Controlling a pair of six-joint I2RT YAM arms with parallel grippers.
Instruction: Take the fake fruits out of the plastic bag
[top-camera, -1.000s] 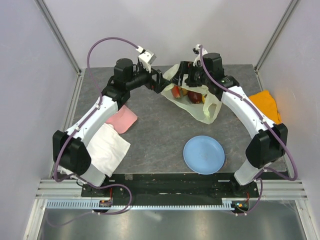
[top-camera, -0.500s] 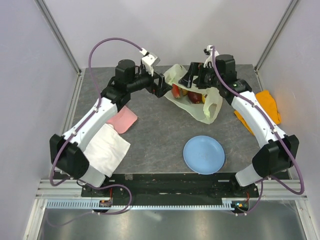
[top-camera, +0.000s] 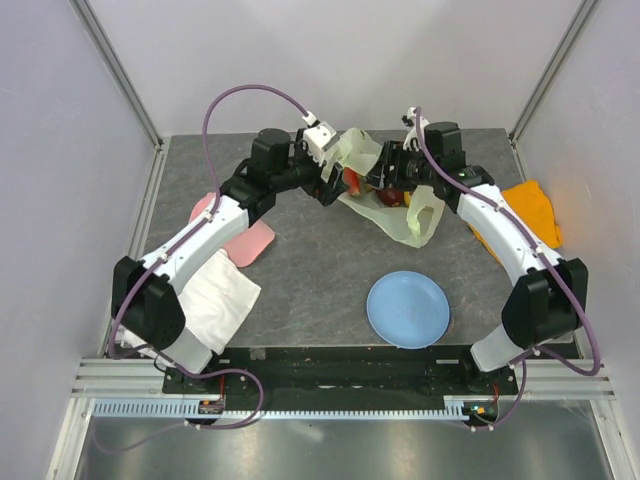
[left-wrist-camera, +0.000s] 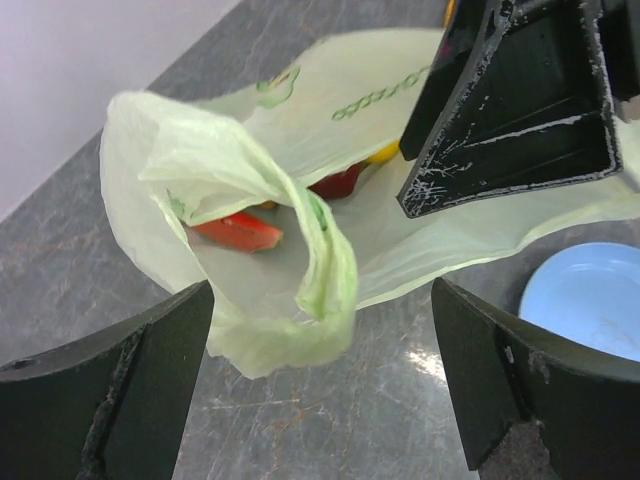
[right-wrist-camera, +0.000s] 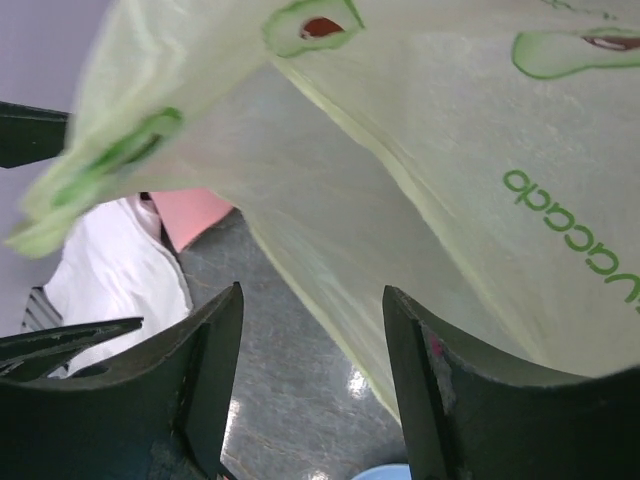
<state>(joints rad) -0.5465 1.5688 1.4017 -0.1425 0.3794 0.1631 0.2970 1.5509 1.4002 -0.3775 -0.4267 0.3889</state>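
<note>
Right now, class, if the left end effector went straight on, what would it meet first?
Likely the folded rim of the plastic bag, directly ahead of the left end effector; fake fruits lie deeper.

I'm seeing the plastic bag at twelve o'clock showing translucent pale yellow-green, carrying green lettering and green-outlined shapes with reddish-brown centres. The fake fruits are showing red, dark red and yellow inside it. The plate at five o'clock is reading light blue. A pink cloth and a white cloth are lying at nine, an orange cloth at three. The table is looking mottled dark grey.
</note>
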